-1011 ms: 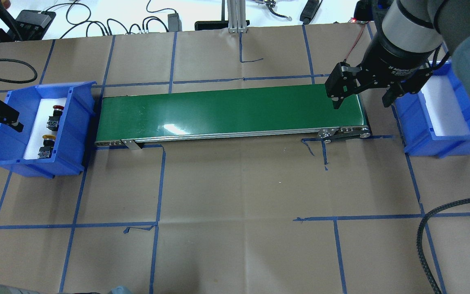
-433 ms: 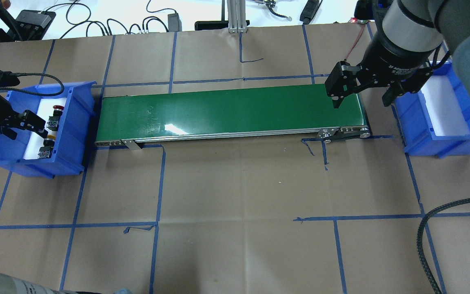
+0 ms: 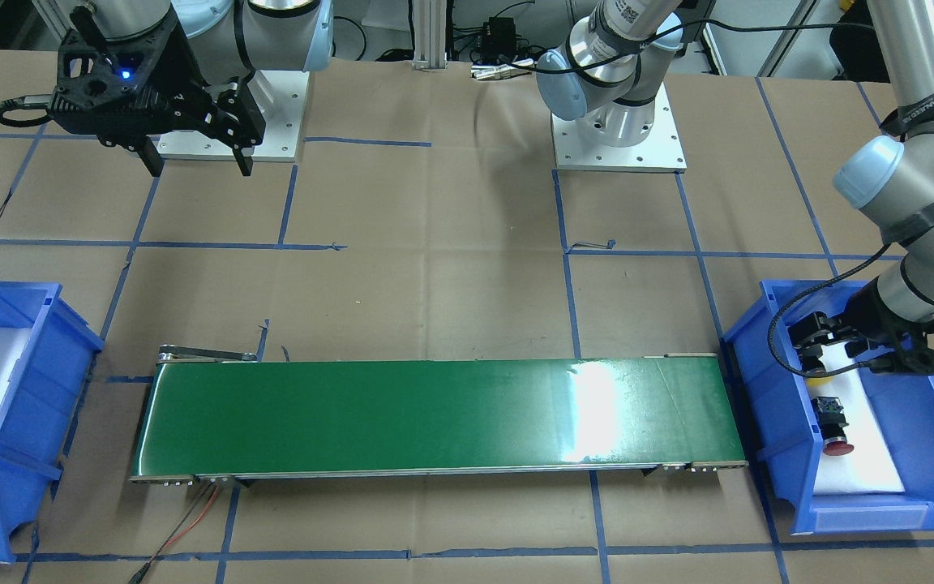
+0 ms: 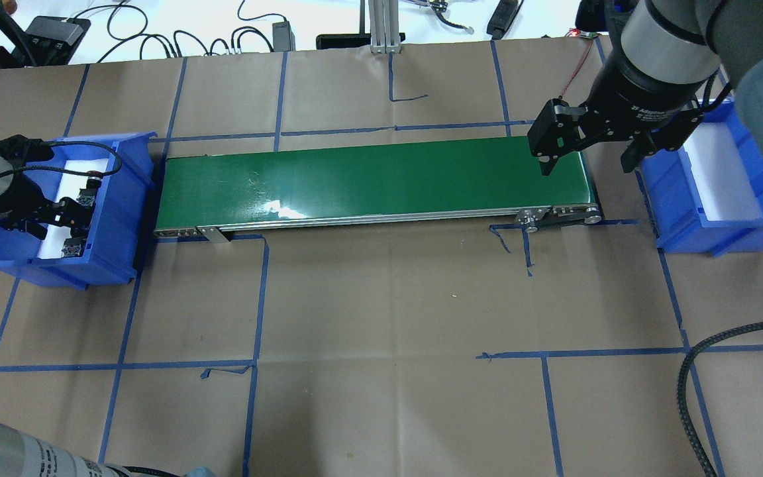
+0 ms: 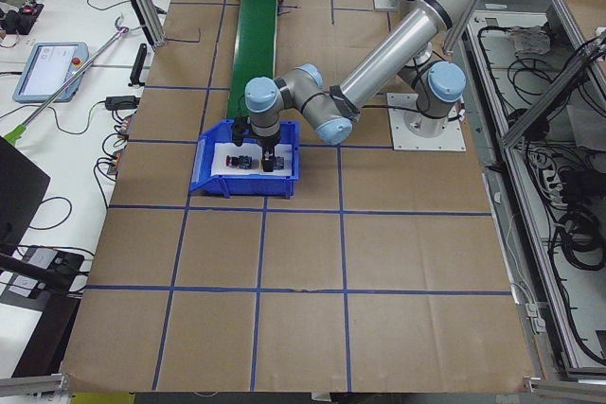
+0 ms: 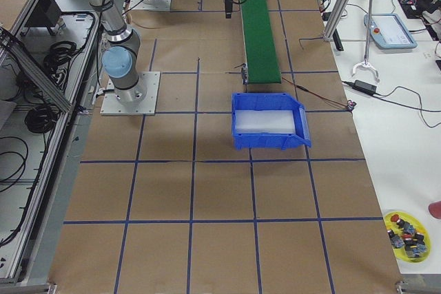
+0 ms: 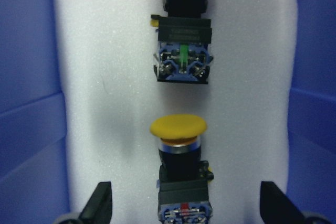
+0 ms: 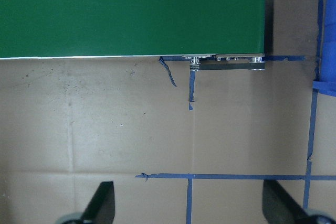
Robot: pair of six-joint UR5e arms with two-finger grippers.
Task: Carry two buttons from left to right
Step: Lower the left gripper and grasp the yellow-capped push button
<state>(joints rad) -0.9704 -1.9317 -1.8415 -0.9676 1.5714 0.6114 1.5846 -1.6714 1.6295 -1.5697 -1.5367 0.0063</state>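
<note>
Left pincer [image 7: 186, 205], jaws spread, straddles yellow button [image 7: 178, 129] on white pad [image 7: 105, 77]; second button [image 7: 182, 45] apart beyond it, both midway between blue bin walls [image 7: 26, 103].

**Workspace fixtures**

A green conveyor belt [image 4: 375, 179] is laid on brown paper [image 4: 388, 331] gridded with blue tape lines [image 4: 620, 351]. A blue bin [image 4: 120, 199] is set at one end, a second blue bin [image 4: 712, 237] at the other.
</note>
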